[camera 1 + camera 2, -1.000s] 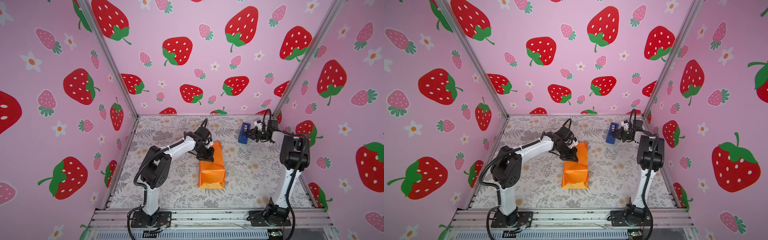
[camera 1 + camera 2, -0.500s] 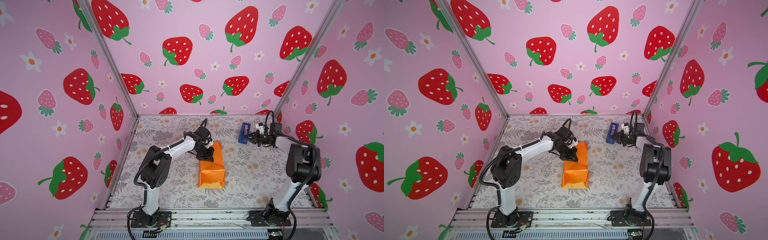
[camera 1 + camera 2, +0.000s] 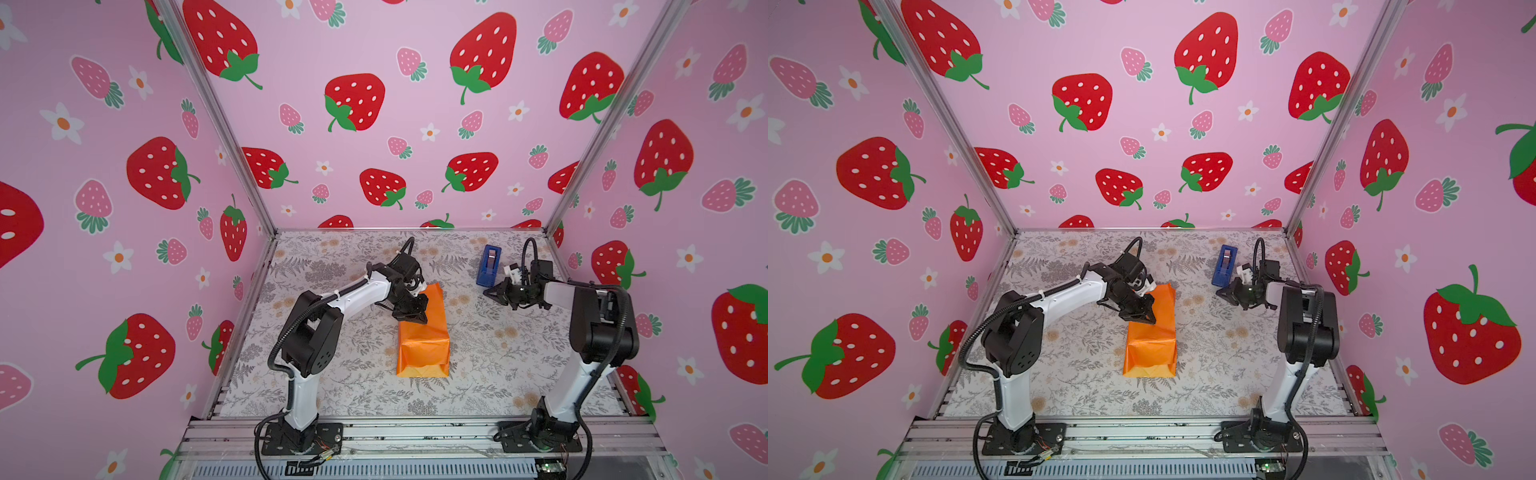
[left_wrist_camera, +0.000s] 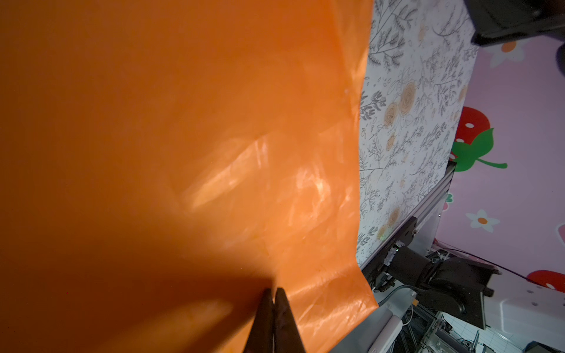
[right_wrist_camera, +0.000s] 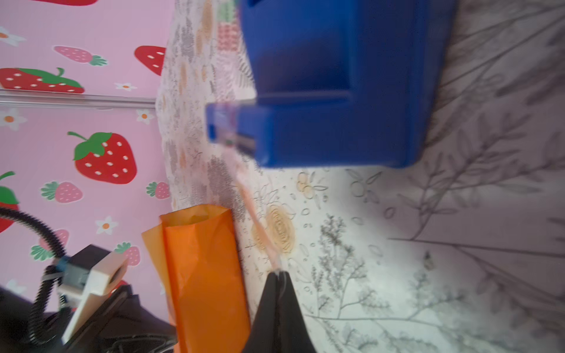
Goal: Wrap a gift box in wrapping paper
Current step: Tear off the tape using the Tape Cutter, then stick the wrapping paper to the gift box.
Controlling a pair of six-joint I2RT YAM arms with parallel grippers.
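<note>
1. Because the wrapping paper (image 3: 423,345) is folded right round it, the gift box itself is hidden. I judge it sits inside the orange parcel lying mid-table (image 3: 519,374), as both top views show.
2. The parcel's near end looks folded down, while its far end stands as an open sleeve of paper, not yet tucked.
3. My left gripper (image 3: 415,319) rests on top of the parcel towards that far end, fingers clenched tip to tip against the glossy face. I take this as pinning the overlap so it cannot spring open. Whether a sliver of paper is nipped between them I cannot tell.
4. My right gripper (image 5: 278,276) is well apart from the parcel, fingers closed on a strip of tape (image 5: 255,217) that runs straight back to the blue tape dispenser (image 5: 336,91).
5. Next, I reckon, the strip must be torn free and carried to the seam my left side guards.
</note>
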